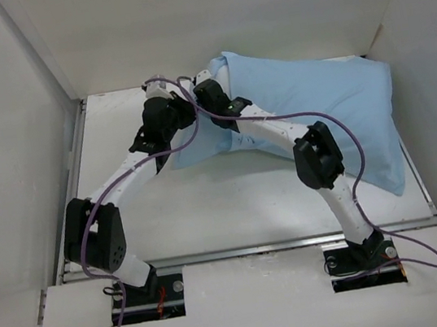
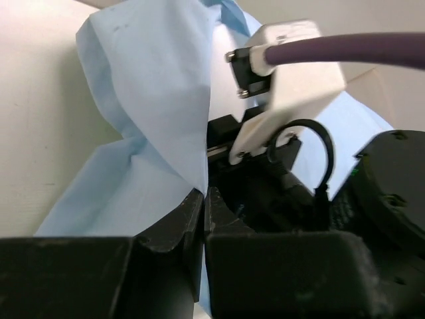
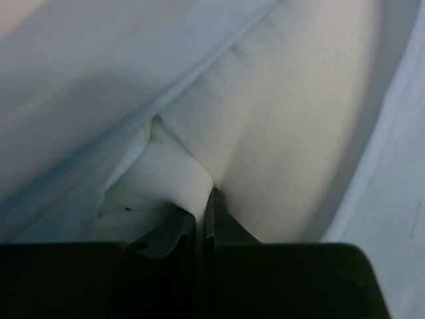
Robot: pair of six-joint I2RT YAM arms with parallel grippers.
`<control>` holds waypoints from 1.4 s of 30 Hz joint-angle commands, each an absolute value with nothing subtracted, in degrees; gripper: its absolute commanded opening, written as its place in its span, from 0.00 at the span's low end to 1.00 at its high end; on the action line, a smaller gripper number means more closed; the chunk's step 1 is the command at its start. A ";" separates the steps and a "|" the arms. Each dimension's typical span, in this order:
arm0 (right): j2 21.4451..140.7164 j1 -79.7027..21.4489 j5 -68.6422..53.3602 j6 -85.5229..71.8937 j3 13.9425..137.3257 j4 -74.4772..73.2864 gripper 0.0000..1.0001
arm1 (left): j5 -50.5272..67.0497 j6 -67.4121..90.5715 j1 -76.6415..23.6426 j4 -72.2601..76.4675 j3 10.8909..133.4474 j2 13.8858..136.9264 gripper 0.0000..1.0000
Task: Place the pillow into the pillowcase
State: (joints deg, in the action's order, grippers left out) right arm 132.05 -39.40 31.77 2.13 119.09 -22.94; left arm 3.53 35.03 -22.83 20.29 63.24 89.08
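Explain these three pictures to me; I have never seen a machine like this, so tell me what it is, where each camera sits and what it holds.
These are two jointed robot arms bolted to the near edge of a white table. The overhead picture comes from a fixed camera above and behind them. The other two come from cameras on the wrists, looking along the fingers. On the table lies a large, soft, light blue fabric pillowcase, bulging as if the pillow is largely inside. The left gripper is shut on a fold of that blue fabric. The right gripper, reaching inside the case, is shut on a pinch of the plump white pillow.
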 commanded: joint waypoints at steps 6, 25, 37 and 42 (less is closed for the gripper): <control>120.38 -38.41 8.21 0.97 110.67 -19.71 0.13 | 4.65 31.64 -23.38 19.69 68.82 83.94 0.00; 97.21 -29.44 2.55 -5.71 101.35 -22.59 0.71 | 0.44 30.24 -23.91 13.28 59.41 69.37 0.00; 94.48 -27.69 2.37 -11.25 88.68 -18.54 0.62 | 16.00 27.42 -31.37 6.44 71.97 84.70 0.00; 92.55 -26.63 0.27 -11.25 88.68 -17.32 0.65 | 16.91 28.56 -31.90 0.27 72.96 88.69 0.81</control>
State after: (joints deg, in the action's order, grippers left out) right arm 95.79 -27.38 1.63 -10.35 87.57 -20.88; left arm 15.35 28.25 -31.77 3.77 71.18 91.22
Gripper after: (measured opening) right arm 0.647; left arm 0.642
